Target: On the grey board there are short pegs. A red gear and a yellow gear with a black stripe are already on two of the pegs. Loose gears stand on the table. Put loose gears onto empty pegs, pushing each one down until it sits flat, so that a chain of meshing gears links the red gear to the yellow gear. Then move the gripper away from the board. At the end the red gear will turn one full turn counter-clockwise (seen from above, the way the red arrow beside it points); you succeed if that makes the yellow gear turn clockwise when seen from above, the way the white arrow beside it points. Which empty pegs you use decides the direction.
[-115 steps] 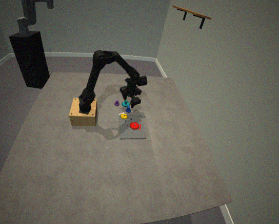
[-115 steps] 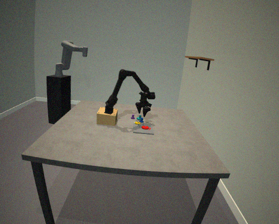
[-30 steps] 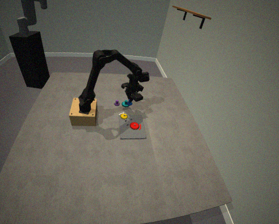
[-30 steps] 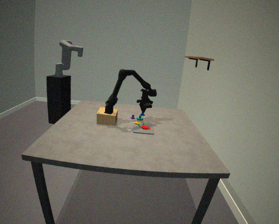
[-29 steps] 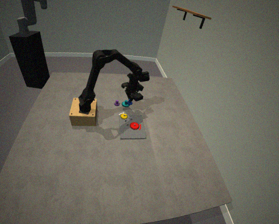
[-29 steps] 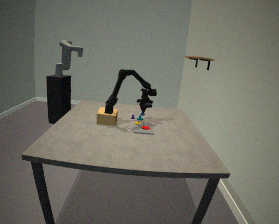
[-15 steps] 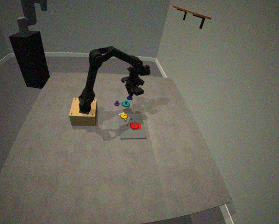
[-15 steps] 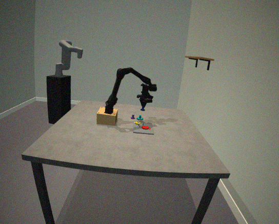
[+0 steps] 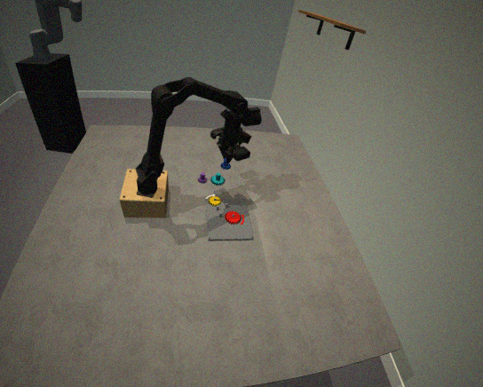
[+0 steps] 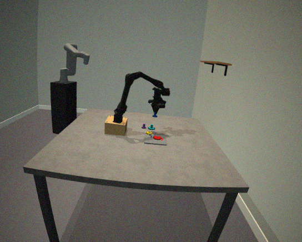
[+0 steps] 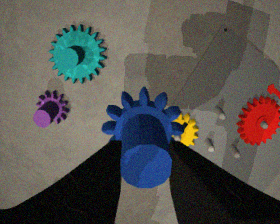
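My gripper is shut on the blue gear by its handle and holds it in the air above the table. The teal gear and the smaller purple gear lie flat on the table. The grey board carries the red gear and the yellow gear. Three empty pegs show in the wrist view, between those two gears. The blue gear partly hides the yellow gear there.
The arm's wooden base block stands left of the board on the table. The red arrow is beside the red gear, and the white arrow is beside the yellow gear. A shelf is on the right wall.
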`<state>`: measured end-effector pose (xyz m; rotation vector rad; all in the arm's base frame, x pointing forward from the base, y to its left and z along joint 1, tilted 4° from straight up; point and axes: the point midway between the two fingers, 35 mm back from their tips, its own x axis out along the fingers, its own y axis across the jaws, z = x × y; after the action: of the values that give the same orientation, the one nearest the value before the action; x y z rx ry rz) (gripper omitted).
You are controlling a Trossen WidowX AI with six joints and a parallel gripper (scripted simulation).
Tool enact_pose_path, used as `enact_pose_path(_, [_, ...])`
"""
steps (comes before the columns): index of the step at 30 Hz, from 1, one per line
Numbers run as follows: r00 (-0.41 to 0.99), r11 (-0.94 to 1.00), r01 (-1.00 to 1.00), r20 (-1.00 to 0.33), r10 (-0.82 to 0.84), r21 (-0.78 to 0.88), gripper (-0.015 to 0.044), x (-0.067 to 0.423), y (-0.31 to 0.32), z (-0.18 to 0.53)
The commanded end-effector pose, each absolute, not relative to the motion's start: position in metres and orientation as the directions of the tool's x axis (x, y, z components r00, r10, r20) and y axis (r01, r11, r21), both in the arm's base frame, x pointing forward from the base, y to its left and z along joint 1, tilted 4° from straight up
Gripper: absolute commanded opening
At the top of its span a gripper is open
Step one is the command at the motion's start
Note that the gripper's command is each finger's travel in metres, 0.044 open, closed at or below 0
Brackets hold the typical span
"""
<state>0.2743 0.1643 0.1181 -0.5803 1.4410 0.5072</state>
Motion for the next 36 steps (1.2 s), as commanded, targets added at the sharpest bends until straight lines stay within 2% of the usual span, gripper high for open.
enact_pose_path(1, [0.068,0.764,-0.642,-0.997,-0.028,-0.065,0.0000,0.277,0.155,0.113])
enact_pose_path(36, [0.066,0.762,-0.644,-0.997,-0.034,-0.069,0.0000,0.295,0.076,0.074])
